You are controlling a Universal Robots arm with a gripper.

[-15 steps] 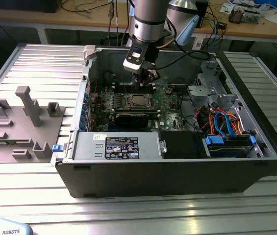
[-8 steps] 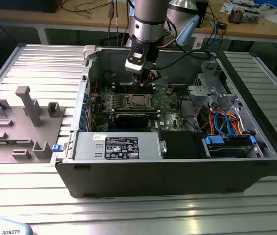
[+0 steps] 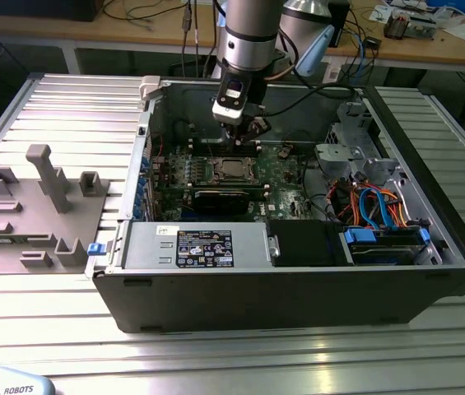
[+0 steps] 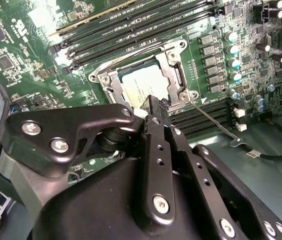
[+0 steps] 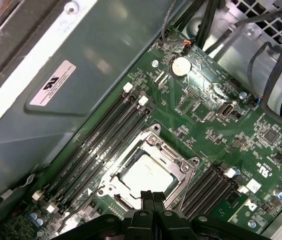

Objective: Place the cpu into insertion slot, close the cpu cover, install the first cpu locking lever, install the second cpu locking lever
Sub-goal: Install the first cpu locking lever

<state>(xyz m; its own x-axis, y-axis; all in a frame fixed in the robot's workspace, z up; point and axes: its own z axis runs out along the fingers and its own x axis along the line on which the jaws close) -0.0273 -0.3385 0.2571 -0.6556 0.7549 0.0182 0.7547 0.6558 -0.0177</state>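
Inside an open computer case point(image 3: 298, 296) on the counter point(image 3: 59, 99), the arm's claw point(image 4: 155, 103), fingers pinched narrow, hovers at the edge of the cover point(image 4: 173, 62), which lies flat around the cpu point(image 4: 143, 85) on the green board point(image 4: 36, 55).

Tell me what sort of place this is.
Probably a robotics lab or workshop: an open computer case sits on a slotted metal table, a robot arm reaches into it, and cable-strewn benches stand behind.
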